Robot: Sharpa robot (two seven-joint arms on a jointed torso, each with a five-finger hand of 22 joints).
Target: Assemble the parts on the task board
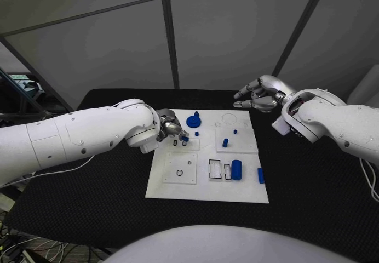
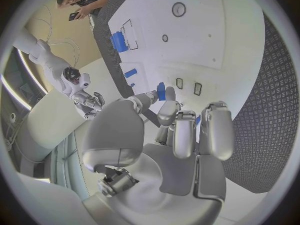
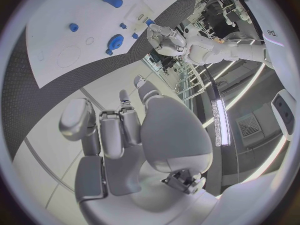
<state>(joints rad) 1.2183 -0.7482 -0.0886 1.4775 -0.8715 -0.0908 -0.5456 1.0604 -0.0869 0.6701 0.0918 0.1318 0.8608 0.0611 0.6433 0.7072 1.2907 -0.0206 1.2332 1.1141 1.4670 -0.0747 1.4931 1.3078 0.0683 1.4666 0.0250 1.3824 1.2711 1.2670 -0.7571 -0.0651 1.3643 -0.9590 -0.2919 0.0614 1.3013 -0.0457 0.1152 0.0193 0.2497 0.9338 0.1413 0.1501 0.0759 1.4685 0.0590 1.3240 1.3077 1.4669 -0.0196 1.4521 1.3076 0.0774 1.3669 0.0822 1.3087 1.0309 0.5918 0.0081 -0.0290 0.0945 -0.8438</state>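
Left hand [image 1: 167, 127]: small blue peg [image 2: 161, 91] pinched in fingers over task board [image 1: 207, 189] | Right hand [image 1: 258, 96]: fingers curled, nothing held, beyond the board's far edge

One white task board [image 1: 207, 186] sits on one black counter [image 1: 316, 186], carrying about seven blue parts [image 1: 236, 169], flanked by two silver hands [image 1: 167, 129].
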